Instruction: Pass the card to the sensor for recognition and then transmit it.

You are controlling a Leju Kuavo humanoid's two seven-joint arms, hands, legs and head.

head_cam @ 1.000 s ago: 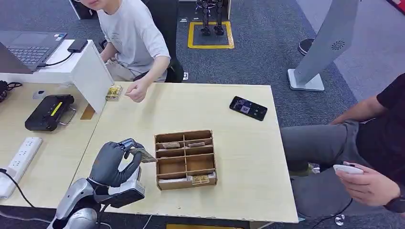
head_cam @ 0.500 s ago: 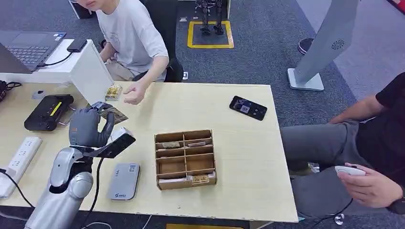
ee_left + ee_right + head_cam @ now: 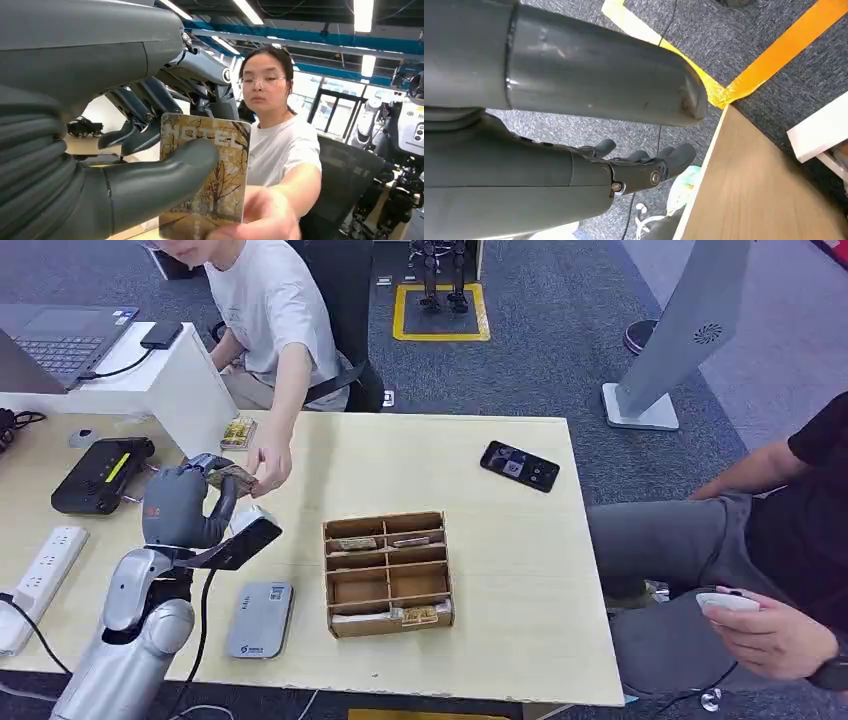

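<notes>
L hand (image 3: 182, 505) is raised over the left part of the table (image 3: 500, 530), well up and away from the grey sensor (image 3: 259, 619) lying flat near the table's front edge; vs 1 s ago, when it hovered low right by the wooden organiser (image 3: 388, 573) over the sensor spot, it has swung up and back toward the seated person, and vs 0.5 s ago the arm pose is nearly unchanged. What's new: person's hand (image 3: 268, 465) has come fwd from resting by the small box (image 3: 238, 432) and now meets the card (image 3: 232, 478) at its edge. Wrist view confirms: card (image 3: 205, 175) w/ "HOTEL" print is pinched between the thick thumb and darker fingers (image 3: 131, 136), other side of it touched by the person's blurred fingers at the lower corner. So L hand grips the card, no release yet. Judgement: sensor step looks done, handover underway; next prob needs fingers to loosen once the person has a firm hold, risk is card dropping if let go too soon. R hand (image 3: 639, 162) hangs down by the table edge over the carpet, fingers loosely curled a bit apart, holding nothing. Phone (image 3: 519, 466) lies far side, untouched
</notes>
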